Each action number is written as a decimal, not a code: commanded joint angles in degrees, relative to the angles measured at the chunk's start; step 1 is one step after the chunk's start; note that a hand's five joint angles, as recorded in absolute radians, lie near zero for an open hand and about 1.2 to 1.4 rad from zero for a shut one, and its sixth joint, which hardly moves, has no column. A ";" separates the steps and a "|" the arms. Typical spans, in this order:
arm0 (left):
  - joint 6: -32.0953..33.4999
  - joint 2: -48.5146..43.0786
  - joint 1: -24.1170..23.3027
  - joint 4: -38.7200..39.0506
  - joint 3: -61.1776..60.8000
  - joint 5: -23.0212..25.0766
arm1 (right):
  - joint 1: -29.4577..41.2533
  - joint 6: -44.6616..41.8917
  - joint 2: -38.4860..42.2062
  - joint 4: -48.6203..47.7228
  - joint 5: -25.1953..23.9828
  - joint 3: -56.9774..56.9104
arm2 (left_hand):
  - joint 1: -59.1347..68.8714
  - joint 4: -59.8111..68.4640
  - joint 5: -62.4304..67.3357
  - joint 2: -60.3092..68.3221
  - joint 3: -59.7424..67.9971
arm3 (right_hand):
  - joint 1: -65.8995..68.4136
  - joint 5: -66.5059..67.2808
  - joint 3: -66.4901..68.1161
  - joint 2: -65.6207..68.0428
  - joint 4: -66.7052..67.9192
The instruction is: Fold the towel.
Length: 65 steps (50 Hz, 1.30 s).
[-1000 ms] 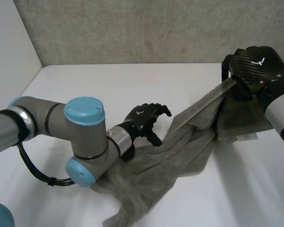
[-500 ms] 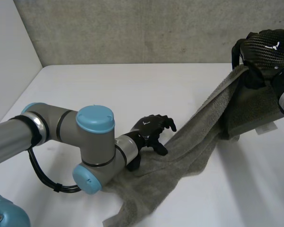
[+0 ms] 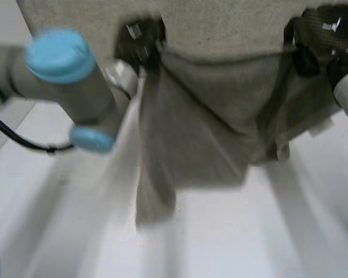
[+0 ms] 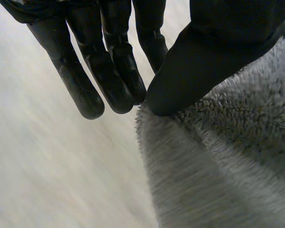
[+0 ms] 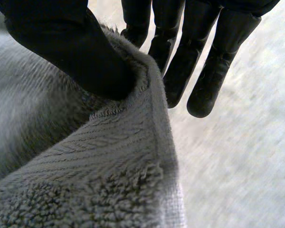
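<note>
A grey towel (image 3: 209, 127) hangs in the air, stretched between my two hands above the white table (image 3: 267, 231). My left hand (image 3: 140, 36) is raised at the back and pinches one upper corner; in its wrist view the thumb (image 4: 199, 61) presses the towel (image 4: 218, 161) against the fingers (image 4: 109, 71). My right hand (image 3: 325, 35) holds the opposite upper corner high at the right, its thumb (image 5: 71, 47) clamped over the towel's hemmed edge (image 5: 133, 156) against the fingers (image 5: 190, 61). The towel's lower part droops in folds toward the table.
A grey wall (image 3: 220, 23) runs behind the table. My left arm, with its light-blue caps (image 3: 58, 55), reaches across the left side of the table.
My left hand closed on the towel's near part and swung it up off the table to the back. The towel now hangs spread between both hands; my right hand stays high.
</note>
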 commanded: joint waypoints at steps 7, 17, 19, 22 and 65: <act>7.20 12.68 0.15 4.16 -22.80 -4.01 | 0.41 3.10 2.20 -10.81 -0.55 3.93 | 14.35 10.34 11.89 10.51 10.40 | 0.23 10.82 10.48 10.42 10.28; 7.38 13.84 -0.47 4.78 -51.22 -3.57 | 0.77 -8.32 10.38 6.96 -6.62 7.81 | 14.35 10.34 11.89 10.51 10.40 | 0.23 10.82 10.48 10.42 10.28; 7.29 13.13 -0.73 4.69 -53.01 -3.66 | 0.68 -11.31 11.17 9.33 -6.45 8.33 | 14.35 10.34 11.89 10.51 10.40 | 0.23 10.82 10.48 10.42 10.28; 7.20 11.02 -1.35 4.43 -54.77 -3.66 | 0.77 -14.92 11.61 12.06 -6.71 9.74 | 6.13 2.12 3.67 2.29 2.18 | 0.23 10.82 10.48 10.42 10.28; 7.20 17.96 10.08 3.81 -60.83 10.05 | -0.29 -2.17 12.05 9.86 -4.16 13.52 | -11.53 -15.55 -14.00 -15.37 -15.48 | 0.23 10.82 10.48 10.42 10.28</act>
